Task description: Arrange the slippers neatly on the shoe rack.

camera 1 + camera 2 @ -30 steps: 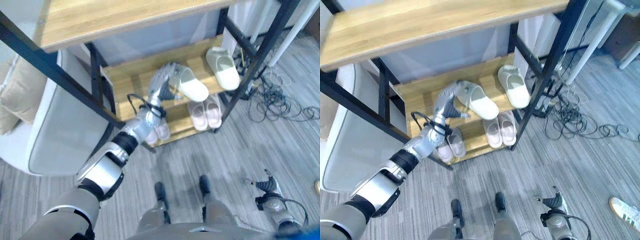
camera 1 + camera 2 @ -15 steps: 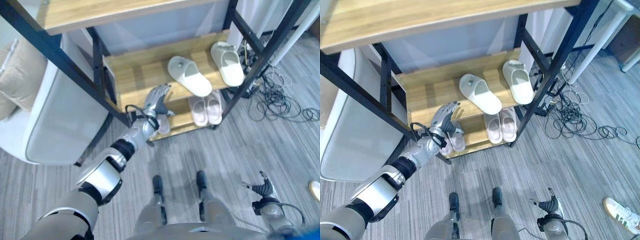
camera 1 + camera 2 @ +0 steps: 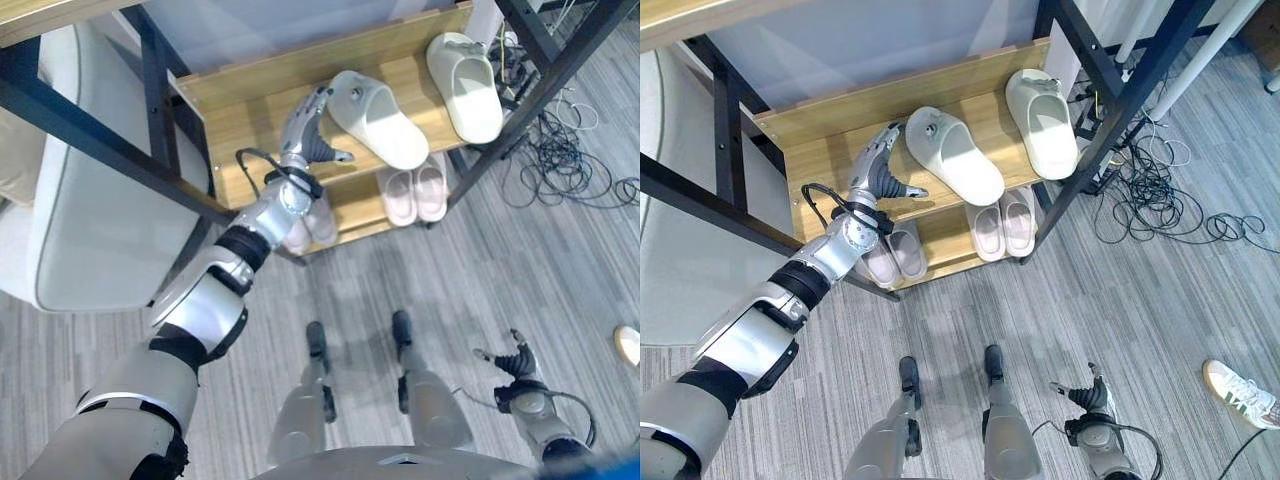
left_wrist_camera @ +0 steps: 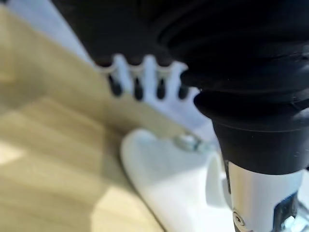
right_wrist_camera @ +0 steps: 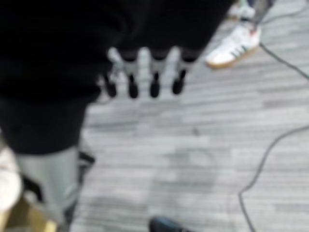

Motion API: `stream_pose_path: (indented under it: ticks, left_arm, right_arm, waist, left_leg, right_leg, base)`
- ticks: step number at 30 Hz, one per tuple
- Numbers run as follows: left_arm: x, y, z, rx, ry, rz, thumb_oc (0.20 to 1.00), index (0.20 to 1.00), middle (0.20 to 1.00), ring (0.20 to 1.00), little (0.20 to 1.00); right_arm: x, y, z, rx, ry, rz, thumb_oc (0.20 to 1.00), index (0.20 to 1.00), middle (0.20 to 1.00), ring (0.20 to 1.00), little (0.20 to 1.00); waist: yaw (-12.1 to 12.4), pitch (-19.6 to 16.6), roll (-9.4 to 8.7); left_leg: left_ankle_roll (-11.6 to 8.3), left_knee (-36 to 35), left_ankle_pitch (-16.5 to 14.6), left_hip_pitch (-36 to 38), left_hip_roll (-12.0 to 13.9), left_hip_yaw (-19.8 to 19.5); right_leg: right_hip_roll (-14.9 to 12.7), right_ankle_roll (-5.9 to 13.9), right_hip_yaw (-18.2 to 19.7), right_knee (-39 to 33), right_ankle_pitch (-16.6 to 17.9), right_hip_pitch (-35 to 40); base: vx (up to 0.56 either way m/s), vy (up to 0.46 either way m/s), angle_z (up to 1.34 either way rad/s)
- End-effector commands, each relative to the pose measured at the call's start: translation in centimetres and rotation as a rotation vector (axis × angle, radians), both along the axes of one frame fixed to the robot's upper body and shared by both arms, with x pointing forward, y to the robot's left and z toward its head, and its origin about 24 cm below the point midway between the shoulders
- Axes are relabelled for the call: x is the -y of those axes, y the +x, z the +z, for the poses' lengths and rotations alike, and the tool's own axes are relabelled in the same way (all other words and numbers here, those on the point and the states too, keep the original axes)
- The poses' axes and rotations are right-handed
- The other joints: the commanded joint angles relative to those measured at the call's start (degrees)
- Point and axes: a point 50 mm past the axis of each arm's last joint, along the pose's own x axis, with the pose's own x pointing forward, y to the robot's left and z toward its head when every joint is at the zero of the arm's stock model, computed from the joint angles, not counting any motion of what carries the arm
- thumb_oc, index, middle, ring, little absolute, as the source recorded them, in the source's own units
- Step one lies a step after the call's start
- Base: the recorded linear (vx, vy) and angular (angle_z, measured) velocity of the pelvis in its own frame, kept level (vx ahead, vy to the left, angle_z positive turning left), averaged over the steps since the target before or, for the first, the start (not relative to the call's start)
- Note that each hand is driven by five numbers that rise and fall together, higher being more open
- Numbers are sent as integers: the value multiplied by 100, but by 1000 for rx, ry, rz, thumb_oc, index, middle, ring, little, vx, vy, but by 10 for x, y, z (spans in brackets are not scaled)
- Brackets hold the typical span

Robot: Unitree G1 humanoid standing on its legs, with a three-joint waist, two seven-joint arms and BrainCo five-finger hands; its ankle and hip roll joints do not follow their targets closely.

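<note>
Slippers are the concern: the left hand [image 3: 876, 172] reaches onto the middle shelf [image 3: 830, 160] with fingers straight and loose, holding nothing, just beside the toe of the skewed slipper [image 3: 954, 155]. Its partner [image 3: 1042, 122] lies well apart by the rack's post [image 3: 1095, 118]. A hard nudge could send the skewed one over the front edge, onto the pink pairs [image 3: 1002, 225] below. The right hand [image 3: 1083, 398] hangs relaxed above the floor.

Matt foam slippers [image 3: 953, 155], wood-grain shelf [image 3: 830, 160]
</note>
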Motion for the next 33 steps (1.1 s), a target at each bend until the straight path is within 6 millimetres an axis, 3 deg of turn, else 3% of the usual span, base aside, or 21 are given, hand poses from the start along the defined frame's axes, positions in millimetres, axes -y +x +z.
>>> stream_pose_path:
  ticks: [1, 7, 20, 33]
  left_arm:
    - [1, 10, 39, 65, -107, 1, 1000, 1000, 1000, 1000, 1000]
    - [8, 13, 44, 39, -193, -6, 1000, 1000, 1000, 1000, 1000]
    - [6, 14, 73, 99, -264, -23, 1000, 1000, 1000, 1000, 1000]
    - [46, 8, 79, 83, -326, -156, 1000, 1000, 1000, 1000, 1000]
  right_arm:
    - [4, 12, 9, 48, -16, 11, 1000, 1000, 1000, 1000, 1000]
    - [-2, 26, 15, 88, -11, 29, 1000, 1000, 1000, 1000, 1000]
    - [-10, 33, 16, 103, 22, 40, 1000, 1000, 1000, 1000, 1000]
    - [-4, 37, 19, 105, 11, 41, 1000, 1000, 1000, 1000, 1000]
  waist:
    - [64, 108, -16]
    - [51, 201, -31]
    - [21, 363, -48]
    - [-42, 435, -15]
  left_leg:
    - [-246, 48, -94, -377, 193, -370]
    - [-260, 48, -60, -469, 221, -380]
    - [-276, 48, -39, -597, 261, -388]
    - [-287, 48, -76, -567, 281, -307]
  right_leg:
    - [-419, 367, 80, 483, -616, -332]
    - [-407, 358, 94, 484, -601, -438]
    - [-369, 340, 99, 566, -605, -619]
    - [-352, 328, 165, 599, -634, -713]
  base:
    - [0, 0, 0]
    - [12, -19, -9]
    - [11, -8, -1]
    - [0, 0, 0]
